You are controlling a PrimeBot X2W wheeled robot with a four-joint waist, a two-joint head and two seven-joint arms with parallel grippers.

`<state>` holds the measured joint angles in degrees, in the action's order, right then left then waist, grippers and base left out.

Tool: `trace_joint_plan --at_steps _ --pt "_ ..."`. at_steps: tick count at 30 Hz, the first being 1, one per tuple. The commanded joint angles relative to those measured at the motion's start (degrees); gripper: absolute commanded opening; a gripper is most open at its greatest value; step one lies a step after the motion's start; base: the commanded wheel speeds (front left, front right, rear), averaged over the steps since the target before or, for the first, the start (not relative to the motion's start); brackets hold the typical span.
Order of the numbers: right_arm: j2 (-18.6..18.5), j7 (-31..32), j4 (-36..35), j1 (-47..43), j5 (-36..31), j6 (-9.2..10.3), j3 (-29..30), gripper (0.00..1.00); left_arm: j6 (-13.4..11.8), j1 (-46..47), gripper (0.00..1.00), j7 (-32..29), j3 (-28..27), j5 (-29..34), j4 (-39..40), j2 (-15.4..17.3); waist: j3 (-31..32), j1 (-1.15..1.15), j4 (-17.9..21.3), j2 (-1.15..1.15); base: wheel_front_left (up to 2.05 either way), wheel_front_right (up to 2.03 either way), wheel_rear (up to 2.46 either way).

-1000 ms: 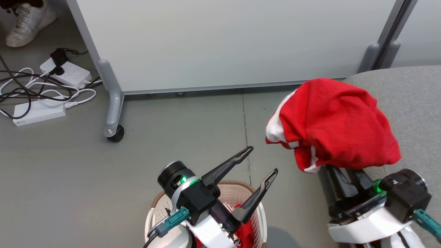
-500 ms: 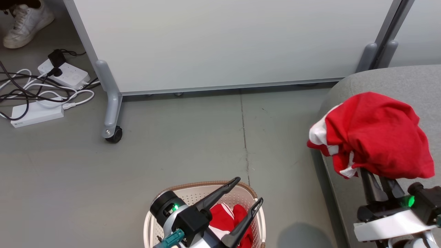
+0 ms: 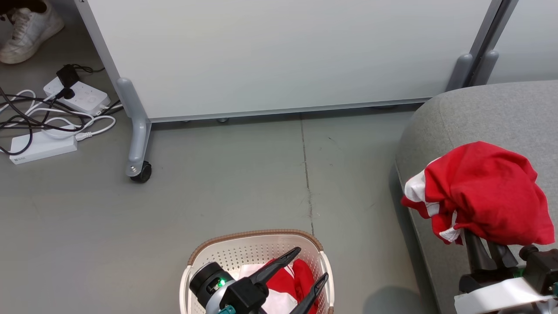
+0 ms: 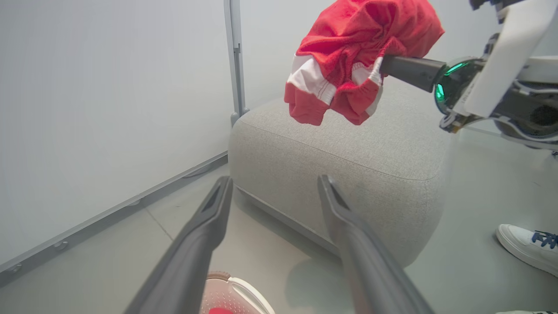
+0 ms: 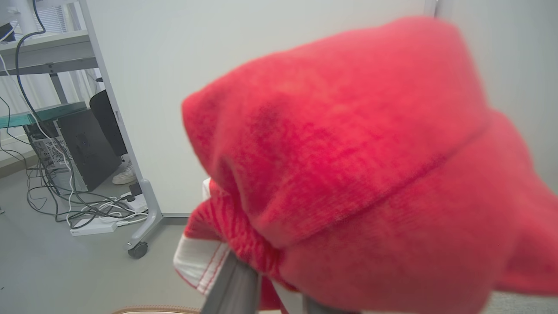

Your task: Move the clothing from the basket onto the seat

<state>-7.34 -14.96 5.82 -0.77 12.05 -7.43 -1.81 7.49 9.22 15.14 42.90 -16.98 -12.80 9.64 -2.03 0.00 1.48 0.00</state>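
Note:
The cream basket with its brown rim stands on the floor at the bottom centre, holding red and white clothing. Just above it my left gripper is open and holds nothing; its fingers point toward the seat. A bunched red garment with white trim is draped over my right gripper, which is shut on it with its fingertips hidden in the cloth. The garment hangs above the left end of the grey seat, clear of the cushion. Red cloth takes up most of the right wrist view.
A pale wheeled partition panel runs along the back, with a caster on the floor. Power strips and tangled cables lie at the left. A person's white shoe is at the top left, another beside the seat.
My right gripper has carried the red garment right and down, from over the floor to above the seat. The left gripper has dropped back over the basket. The head view has also shifted.

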Motion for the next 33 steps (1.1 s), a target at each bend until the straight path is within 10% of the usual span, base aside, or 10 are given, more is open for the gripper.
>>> trace_joint_plan --at_steps 1,18,33 --pt "0.0 -0.32 0.0 -0.55 -0.12 -0.11 0.4 0.0 -0.02 -0.4 1.0 0.04 -0.03 -0.09 -0.17 0.1 -0.05 0.0 -0.01 0.0 0.0 0.0 0.0" --pt "0.25 -0.32 0.4 0.17 0.3 -0.11 0.36 0.0 -0.02 -0.23 1.0 0.04 -1.27 0.3 -0.22 -0.19 -0.1 0.0 0.74 0.0 0.0 0.0 0.0" --pt "0.72 -0.31 -0.6 1.35 -0.77 -0.11 1.62 0.0 -0.02 1.44 1.0 0.04 -1.85 0.78 0.73 -0.08 -2.64 0.0 9.5 0.0 0.0 0.0 0.0"
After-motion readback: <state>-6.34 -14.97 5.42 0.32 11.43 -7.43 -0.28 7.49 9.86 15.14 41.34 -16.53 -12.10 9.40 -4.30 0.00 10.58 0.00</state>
